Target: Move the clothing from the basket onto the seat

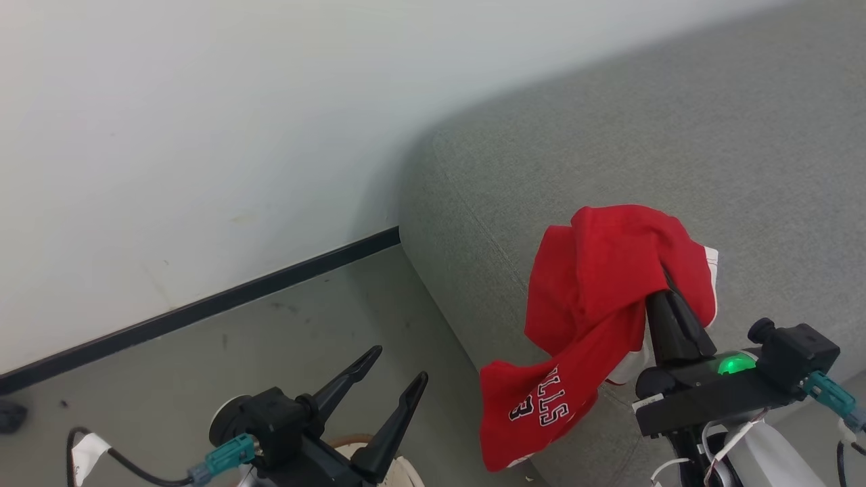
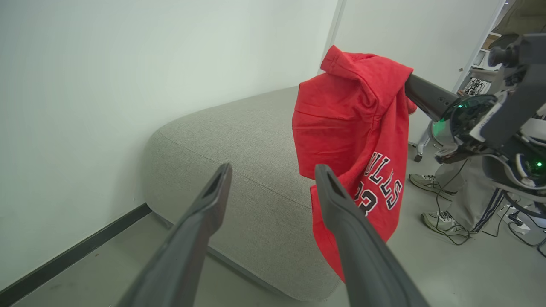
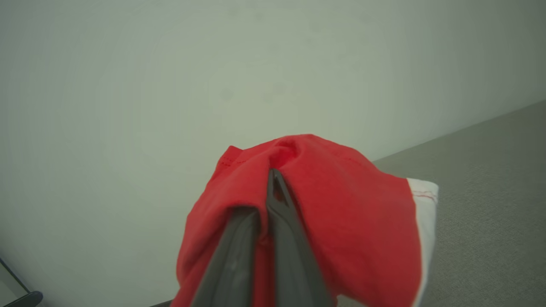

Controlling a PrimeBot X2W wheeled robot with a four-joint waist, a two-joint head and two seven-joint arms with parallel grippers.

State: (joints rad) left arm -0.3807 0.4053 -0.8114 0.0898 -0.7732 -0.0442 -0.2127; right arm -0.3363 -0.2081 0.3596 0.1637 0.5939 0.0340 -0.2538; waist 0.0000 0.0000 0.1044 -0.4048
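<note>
The right tool (image 1: pixel 666 301) is clamped shut on the soft red garment with white block lettering and white trim (image 1: pixel 595 284). It holds the garment up by a bunched fold, so the cloth drapes over its dark fingers. The lettered end hangs down at the near left corner of the large grey woven-fabric sofa (image 1: pixel 676 135); I cannot tell whether it touches the sofa. The left tool (image 1: pixel 399 363) hangs low on the left with its fingers spread wide and nothing between them. Just below it is a sliver of the round cream plastic basket with a brown rim (image 1: pixel 408 471). The pale wall (image 1: pixel 203 135) stands on the far left.
</note>
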